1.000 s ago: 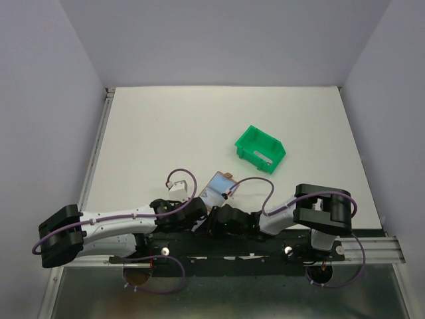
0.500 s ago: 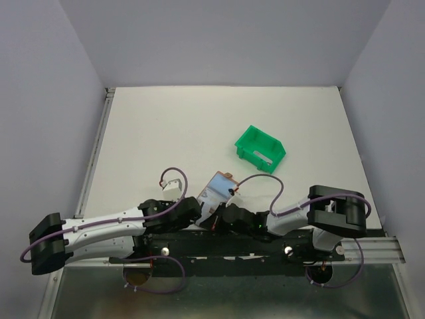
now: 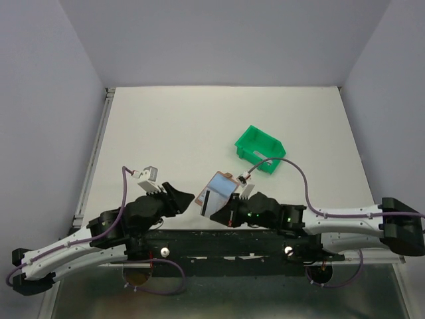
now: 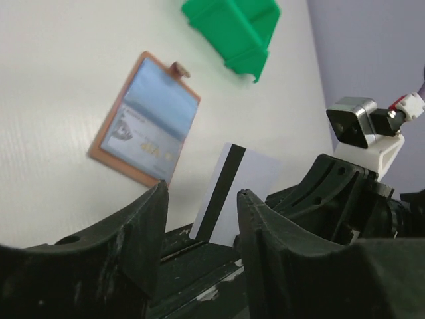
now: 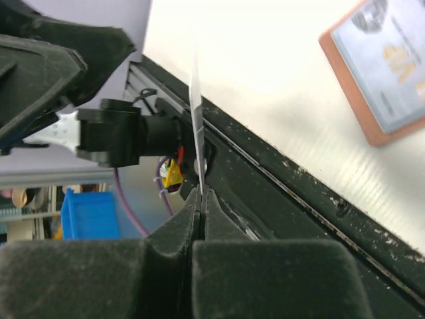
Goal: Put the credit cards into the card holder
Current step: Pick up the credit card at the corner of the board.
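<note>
The tan card holder (image 3: 224, 181) lies unfolded on the table, a pale blue credit card (image 4: 149, 116) resting in it. A second credit card (image 3: 214, 201), white with a black stripe, is held on edge just in front of the holder. My right gripper (image 3: 230, 212) is shut on its lower edge; in the right wrist view the card (image 5: 196, 113) shows as a thin blade rising from the closed jaws (image 5: 200, 193). My left gripper (image 3: 186, 198) stands open and empty to the card's left, a little apart from it (image 4: 236, 193).
A green plastic bin (image 3: 260, 149) stands on the table behind and to the right of the holder. The black base rail (image 3: 219, 242) runs along the near edge, right below both grippers. Grey walls close in the table on three sides.
My right gripper has shut on the striped card. My left gripper has opened, let go of it and risen. The right arm has lifted the card well above the table.
</note>
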`<state>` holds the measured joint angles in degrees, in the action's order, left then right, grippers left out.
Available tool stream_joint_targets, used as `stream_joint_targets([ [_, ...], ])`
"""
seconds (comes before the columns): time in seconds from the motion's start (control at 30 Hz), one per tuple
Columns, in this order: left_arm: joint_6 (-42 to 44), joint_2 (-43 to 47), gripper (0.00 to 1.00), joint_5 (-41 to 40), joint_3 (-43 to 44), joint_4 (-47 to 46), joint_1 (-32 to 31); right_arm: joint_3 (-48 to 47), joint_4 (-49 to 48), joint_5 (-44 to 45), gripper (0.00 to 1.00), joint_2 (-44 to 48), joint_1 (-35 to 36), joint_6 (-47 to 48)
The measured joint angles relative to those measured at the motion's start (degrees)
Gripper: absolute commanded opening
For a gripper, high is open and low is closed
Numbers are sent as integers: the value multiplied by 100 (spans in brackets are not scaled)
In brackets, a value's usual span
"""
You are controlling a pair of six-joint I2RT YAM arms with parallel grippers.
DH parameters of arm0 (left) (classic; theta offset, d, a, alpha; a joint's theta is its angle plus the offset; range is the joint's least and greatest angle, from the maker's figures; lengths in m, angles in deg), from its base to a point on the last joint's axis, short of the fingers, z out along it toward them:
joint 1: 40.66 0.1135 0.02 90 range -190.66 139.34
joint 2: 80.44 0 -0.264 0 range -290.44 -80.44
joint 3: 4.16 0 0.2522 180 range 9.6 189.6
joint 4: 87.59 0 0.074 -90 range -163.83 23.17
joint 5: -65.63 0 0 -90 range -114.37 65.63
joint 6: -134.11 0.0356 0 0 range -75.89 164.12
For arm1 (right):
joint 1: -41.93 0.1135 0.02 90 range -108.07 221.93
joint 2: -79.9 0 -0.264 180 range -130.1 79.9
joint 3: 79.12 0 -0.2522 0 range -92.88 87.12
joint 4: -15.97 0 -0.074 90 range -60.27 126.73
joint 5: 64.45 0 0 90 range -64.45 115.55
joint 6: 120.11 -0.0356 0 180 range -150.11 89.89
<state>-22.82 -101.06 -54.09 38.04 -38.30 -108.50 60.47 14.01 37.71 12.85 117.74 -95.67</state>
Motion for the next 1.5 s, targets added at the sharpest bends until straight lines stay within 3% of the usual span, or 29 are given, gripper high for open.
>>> stream_joint_targets([
  [0.2, 1119, 155, 67, 107, 4, -1043, 0, -127, 302, -1547, 0, 935, -907, 955],
  [0.43, 1827, -210, 68, 452, 114, -1853, 0, -179, 511, -2983, 0, 1801, -1572, 1355],
  [0.83, 2026, -232, 61, 1353, -42, -3213, 0, -223, 299, -3993, 0, 1751, -1705, 1309],
  [0.97, 2000, -407, 47, 1626, -109, -3416, 0, -221, 190, -4100, 0, 1764, -1735, 1294],
  [1.07, 1978, -553, 9, 1823, -146, -3576, 0, -223, 138, -4146, 0, 1770, -1744, 1270],
  [1.1, 1985, -599, 0, 1888, -164, -3637, 0, -221, 125, -4151, 0, 1770, -1744, 1266],
  [1.13, 1945, -634, 0, 1947, -173, -3694, 0, -221, 122, -4153, 1, 1775, -1744, 1266],
  [1.37, 1928, -675, 0, 2210, -170, -4079, 0, -221, 369, -3917, 44, 2120, -1788, 1432],
  [1.5, 1884, -640, 0, 2236, -199, -4120, 0, -221, 387, -3574, 53, 2463, -1788, 1609],
])
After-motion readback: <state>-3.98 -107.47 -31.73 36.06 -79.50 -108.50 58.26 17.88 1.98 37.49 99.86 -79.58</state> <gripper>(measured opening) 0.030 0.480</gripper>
